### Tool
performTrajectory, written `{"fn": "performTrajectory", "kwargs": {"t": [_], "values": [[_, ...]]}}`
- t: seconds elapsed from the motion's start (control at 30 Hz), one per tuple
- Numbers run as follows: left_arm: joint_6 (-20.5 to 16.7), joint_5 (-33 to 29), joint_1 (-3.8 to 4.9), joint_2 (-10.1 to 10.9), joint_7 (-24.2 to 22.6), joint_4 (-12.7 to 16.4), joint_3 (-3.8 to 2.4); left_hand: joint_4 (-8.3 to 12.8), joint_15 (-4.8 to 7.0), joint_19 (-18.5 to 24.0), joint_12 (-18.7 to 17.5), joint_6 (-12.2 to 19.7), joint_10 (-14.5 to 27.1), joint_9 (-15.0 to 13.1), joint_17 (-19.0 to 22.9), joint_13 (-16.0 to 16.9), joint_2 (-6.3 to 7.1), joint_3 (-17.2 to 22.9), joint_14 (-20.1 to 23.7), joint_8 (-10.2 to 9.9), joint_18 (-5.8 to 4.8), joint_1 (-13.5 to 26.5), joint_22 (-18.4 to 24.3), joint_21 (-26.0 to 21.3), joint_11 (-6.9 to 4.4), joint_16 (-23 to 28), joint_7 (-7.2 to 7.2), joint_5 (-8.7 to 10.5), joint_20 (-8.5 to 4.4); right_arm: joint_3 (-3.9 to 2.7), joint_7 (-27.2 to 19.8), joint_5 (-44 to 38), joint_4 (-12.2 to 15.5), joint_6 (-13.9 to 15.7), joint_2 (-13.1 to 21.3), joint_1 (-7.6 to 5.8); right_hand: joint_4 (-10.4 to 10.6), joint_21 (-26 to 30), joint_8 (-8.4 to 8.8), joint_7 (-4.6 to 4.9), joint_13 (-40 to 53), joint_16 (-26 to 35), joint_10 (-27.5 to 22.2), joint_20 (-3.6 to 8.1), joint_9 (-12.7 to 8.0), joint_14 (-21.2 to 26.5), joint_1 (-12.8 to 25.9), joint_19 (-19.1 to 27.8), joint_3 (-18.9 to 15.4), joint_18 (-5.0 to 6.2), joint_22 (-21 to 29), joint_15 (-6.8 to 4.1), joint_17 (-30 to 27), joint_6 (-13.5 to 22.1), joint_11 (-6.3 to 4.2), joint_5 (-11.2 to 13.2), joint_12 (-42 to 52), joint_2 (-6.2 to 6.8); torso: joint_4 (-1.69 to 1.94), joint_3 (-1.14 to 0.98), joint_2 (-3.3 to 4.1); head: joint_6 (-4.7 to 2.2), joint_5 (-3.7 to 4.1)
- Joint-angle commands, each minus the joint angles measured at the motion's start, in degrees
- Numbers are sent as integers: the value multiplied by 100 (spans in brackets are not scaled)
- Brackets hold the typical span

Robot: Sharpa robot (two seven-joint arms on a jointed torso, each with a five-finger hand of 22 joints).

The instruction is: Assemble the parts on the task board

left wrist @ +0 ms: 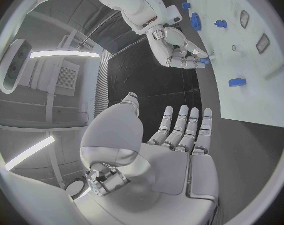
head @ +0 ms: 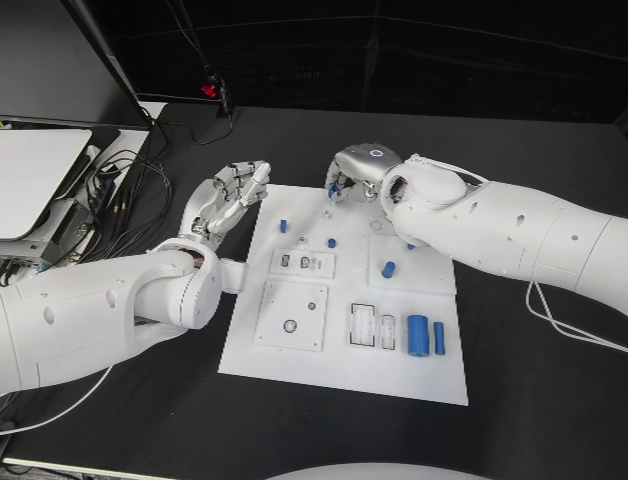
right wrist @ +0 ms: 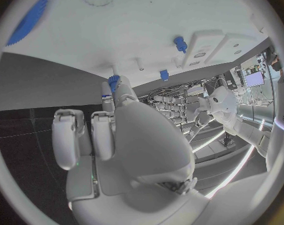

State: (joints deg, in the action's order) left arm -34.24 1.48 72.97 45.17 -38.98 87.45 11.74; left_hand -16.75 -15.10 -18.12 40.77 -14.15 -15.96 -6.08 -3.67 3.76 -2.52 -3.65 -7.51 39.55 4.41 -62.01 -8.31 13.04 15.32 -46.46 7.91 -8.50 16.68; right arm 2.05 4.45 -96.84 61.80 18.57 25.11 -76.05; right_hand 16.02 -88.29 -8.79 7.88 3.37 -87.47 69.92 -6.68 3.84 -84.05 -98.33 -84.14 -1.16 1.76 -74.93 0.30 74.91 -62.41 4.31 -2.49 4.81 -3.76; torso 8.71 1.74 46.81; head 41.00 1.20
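Centrally on the table: one task board, six blue parts. Left hand beside board's far left corner, fingers straight, apart, empty. Right hand at board's far edge, fingers pinching one blue part.

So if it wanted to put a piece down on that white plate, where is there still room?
On the task board, the near strip below the square plate and the two long blue parts looks bare. The far end is crowded: small blue parts and the right hand sit there.
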Motion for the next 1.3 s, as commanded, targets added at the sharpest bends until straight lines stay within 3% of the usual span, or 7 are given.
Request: {"fn": "performTrajectory", "kwargs": {"t": [0.03,0.8,1.3], "values": [[32,39,8,1,-1698,0,-4,7,-19,10,27,-36,-35,8,-5,-2,-59,-44,0,28,58,-7,-4,34,0,-39,918,-37,-3,1,93,-55,6,-234,-8,-5,33,8,-12,5,7,22,7,3,9,-357,16,-260,-5,-45,-972,14,174,-23,22,-25,-38,25,7,4,1,10,7],[34,39,8,-9,-1660,-43,-3,8,-20,12,28,-34,-33,15,-5,-3,-70,-48,3,29,56,-23,-5,37,0,-41,918,-46,-2,3,117,-10,62,-315,17,-3,38,36,-3,6,9,61,14,1,8,-324,26,-210,-5,-25,-891,14,-8,-22,22,-26,-47,30,47,12,-1,42,64],[46,39,7,-15,-1639,-59,-1,10,-21,16,30,-29,-28,24,-5,-3,-90,-53,6,30,53,-49,-4,39,1,-43,919,-57,-1,4,100,46,127,33,70,3,36,53,21,7,9,83,16,0,7,-307,29,-183,12,-14,-847,10,-82,-16,21,-28,-74,29,55,16,3,29,91]]}}
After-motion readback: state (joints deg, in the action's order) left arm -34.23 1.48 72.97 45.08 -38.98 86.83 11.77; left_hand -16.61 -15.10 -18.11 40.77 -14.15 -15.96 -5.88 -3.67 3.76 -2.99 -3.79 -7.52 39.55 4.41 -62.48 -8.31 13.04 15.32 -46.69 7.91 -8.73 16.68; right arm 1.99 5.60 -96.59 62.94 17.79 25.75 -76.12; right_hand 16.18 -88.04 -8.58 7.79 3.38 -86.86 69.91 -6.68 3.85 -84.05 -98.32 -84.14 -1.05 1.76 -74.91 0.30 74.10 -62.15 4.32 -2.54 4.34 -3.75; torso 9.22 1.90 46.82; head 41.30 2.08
